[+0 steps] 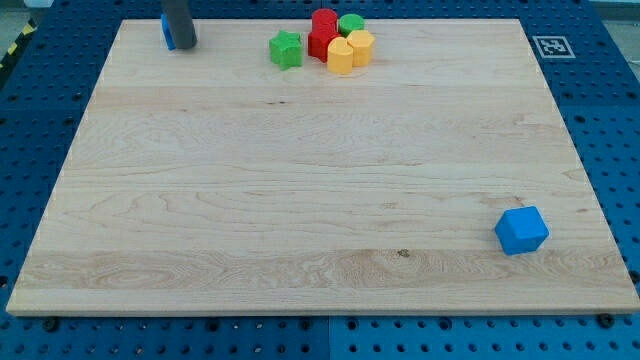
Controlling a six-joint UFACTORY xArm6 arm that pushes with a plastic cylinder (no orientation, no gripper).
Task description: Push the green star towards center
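Note:
The green star (286,49) lies near the view's top edge of the wooden board (300,200), a little left of the middle. My tip (184,46) rests at the view's top left, about a hundred pixels left of the star, not touching it. A small blue block (167,32) sits right against the rod's left side, mostly hidden by it.
A tight cluster lies just right of the star: a red block (322,33), a green round block (351,24), a yellow heart-like block (341,57) and another yellow block (361,46). A blue cube (521,230) lies at the lower right. A marker tag (549,45) sits off the board's top right corner.

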